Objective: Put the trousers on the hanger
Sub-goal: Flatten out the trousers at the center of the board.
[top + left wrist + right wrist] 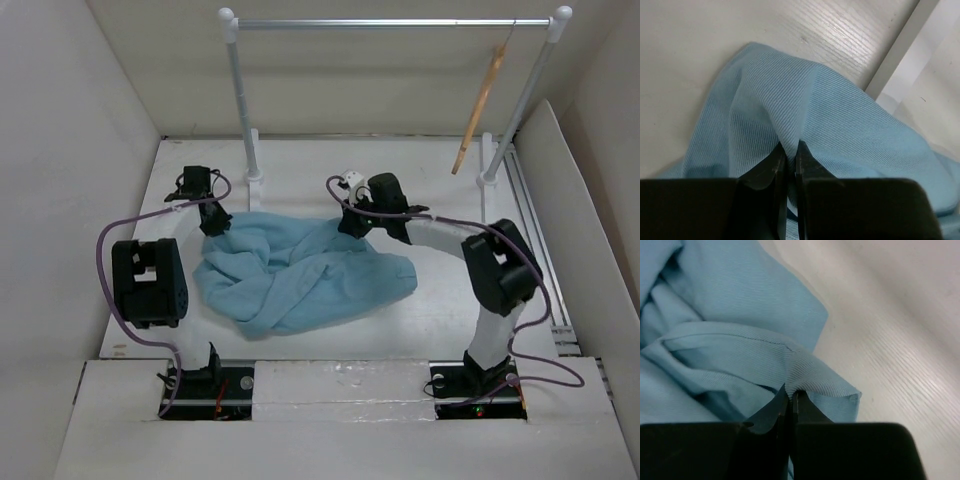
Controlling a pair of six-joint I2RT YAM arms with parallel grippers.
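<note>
The light blue trousers point(300, 275) lie crumpled in a heap on the white table. My left gripper point(214, 224) is shut on a fold of the cloth point(805, 110) at the heap's far left edge. My right gripper point(352, 226) is shut on a pinched ridge of the cloth point(805, 372) at the heap's far middle, near a hemmed corner. The wooden hanger point(478, 110) hangs edge-on by its hook from the right end of the rail, apart from both grippers. No button shows.
The white-and-silver clothes rail point(395, 23) spans the back, its posts point(243, 110) standing on the table behind the grippers. White walls enclose the table on the left, back and right. A leaning white panel point(570, 190) stands at the right.
</note>
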